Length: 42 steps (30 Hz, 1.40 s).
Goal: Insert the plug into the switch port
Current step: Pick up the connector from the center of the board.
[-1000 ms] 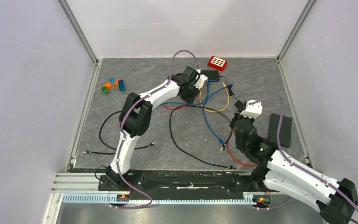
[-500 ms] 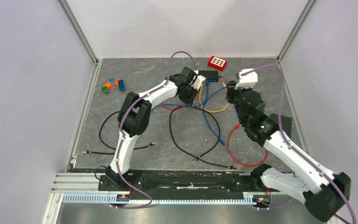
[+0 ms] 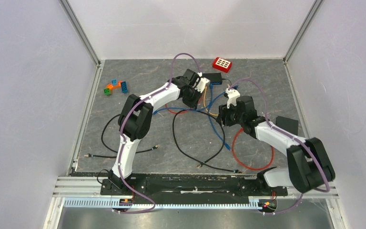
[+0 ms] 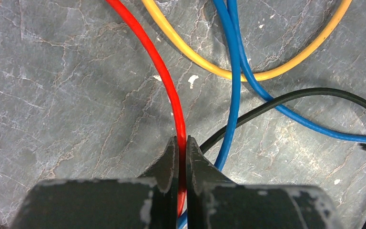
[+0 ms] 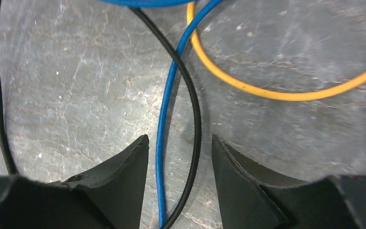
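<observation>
left pincer (image 4: 181,143) clamped on red cable (image 4: 158,64): smooth, round, glossy. right pincer (image 5: 180,157) apart, straddling blue cable (image 5: 164,119) and black cable (image 5: 196,119) over rough slate-look table (image 5: 76,95). step, i judged: picking cable. plug (image 3: 228,148) lay mid-table, unheld. switch (image 3: 215,76), small black box, sat near table's far edge. next: close on blue cable, trace to plug.

Pale lilac walls (image 3: 28,95) on 3 sides; grey slate-look tabletop (image 3: 276,76); alu rail (image 3: 171,202) at near edge.
</observation>
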{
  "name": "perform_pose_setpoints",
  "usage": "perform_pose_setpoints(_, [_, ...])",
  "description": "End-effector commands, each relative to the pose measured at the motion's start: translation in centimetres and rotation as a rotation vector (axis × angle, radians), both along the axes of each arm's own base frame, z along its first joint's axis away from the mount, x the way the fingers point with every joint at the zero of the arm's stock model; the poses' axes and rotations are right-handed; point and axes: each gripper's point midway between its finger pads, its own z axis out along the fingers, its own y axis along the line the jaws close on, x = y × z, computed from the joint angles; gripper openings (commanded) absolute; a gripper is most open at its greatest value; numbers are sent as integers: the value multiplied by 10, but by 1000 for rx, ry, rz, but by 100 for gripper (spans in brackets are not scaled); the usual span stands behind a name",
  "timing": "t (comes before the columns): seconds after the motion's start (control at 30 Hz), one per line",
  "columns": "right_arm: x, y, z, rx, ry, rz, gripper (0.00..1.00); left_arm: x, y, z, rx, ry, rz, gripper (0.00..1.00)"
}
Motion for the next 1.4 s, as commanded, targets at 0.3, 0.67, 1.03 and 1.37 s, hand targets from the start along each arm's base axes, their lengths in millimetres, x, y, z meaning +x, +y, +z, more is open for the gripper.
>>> perform_pose_setpoints(0.3, [23,22,-30,13,-4,198,51,3,-15,36,-116,-22,15,2])
perform_pose_setpoints(0.67, [18,13,-59,-66,6,155,41,3,-20,37,-146,-1,46,2])
perform_pose_setpoints(1.03, [37,-32,-17,-178,-139,-126,0,8,-11,37,-124,-17,68,2])
perform_pose_setpoints(1.37, [58,-117,92,-191,-330,-645,0,16,4,35,-120,-3,114,2])
